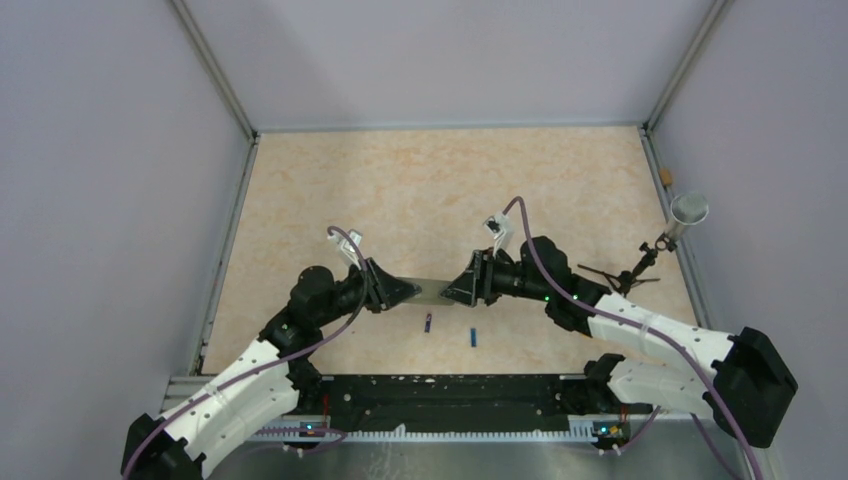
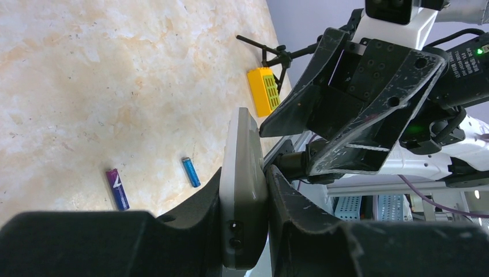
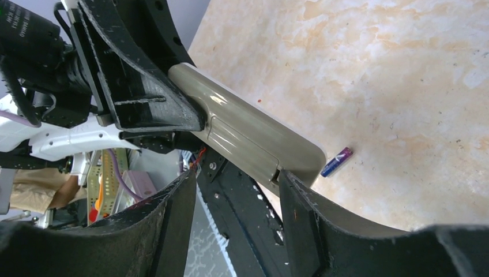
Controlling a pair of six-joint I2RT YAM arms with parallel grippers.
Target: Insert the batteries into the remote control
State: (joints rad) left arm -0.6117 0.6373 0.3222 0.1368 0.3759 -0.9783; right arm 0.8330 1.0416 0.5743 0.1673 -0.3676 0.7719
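We see the remote control (image 1: 428, 287) raised off the table (image 1: 450, 190), spanning the gap between the 2 arms and roughly level in the top view. The left pincer (image 1: 400, 290) is clamped on 1 end of it: in the left wrist view both fingers press flat against the bar's 2 broad faces, with no gap on either side, and the rest of the remote juts out past the fingertips toward the other arm. The right pincer (image 3: 236, 179) is parted and has 1 fingertip at the remote's back. In its own wrist view the remote's rounded tip lies just beyond the right finger, while clear space shows between the bar and the other, so we do not count it as a grip. The grey back faces that camera, with a seamed panel across it.

The 2 batteries (image 1: 428, 321) lie flat on the table just to the near side of the remote, below it, a little apart from each other, and neither pincer touches them. A yellow block (image 2: 264, 90) rests farther off, toward the right side.
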